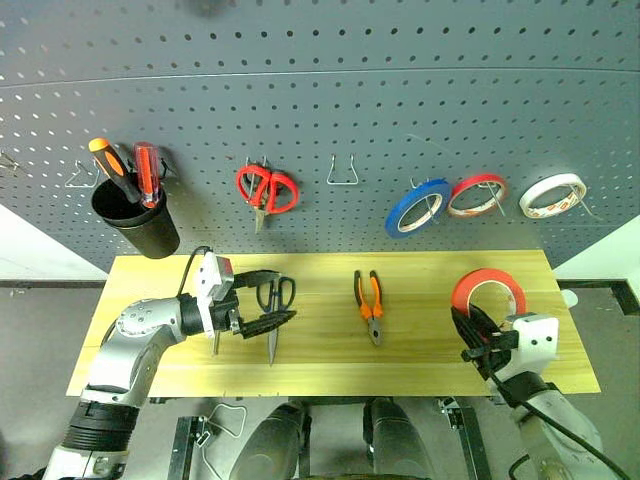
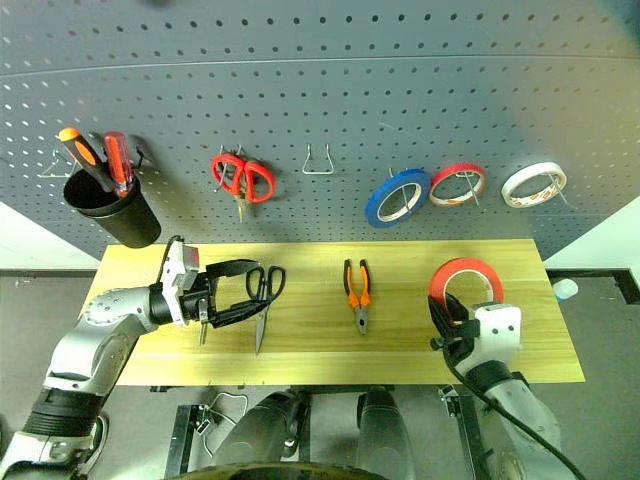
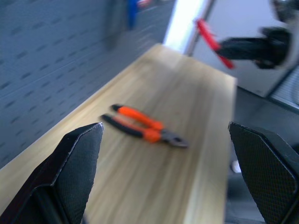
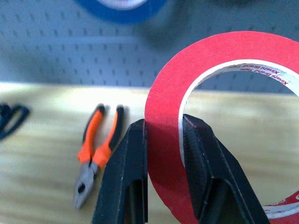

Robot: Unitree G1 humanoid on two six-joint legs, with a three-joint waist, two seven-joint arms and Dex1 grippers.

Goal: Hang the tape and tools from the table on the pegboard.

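- Step in hand, as judged: the tape (image 1: 488, 290) is to be carried to a free hook on the pegboard (image 1: 320, 90).
- The right gripper (image 4: 163, 140) is clamped on the tape's band, one finger outside the ring and one inside, as seen in the right wrist view.
- In the left eye view, the tape stands upright at lower right, raised off the table (image 1: 330, 375), with most of the ring above the fingers.
- It is advised that the ring's opening be kept facing the board and its upper arc be passed over a hook tip before release.
- The empty hook (image 1: 342, 170) at upper centre is judged a likely target.
- The left gripper (image 1: 262, 300) is spread wide and holds nothing.
- The left gripper sits at centre left, beside the scissors (image 1: 275, 310), which lie flat.
- The pliers (image 1: 369, 303) lie at table centre, untouched.
- A screwdriver lies on the table, partly hidden by the left gripper.
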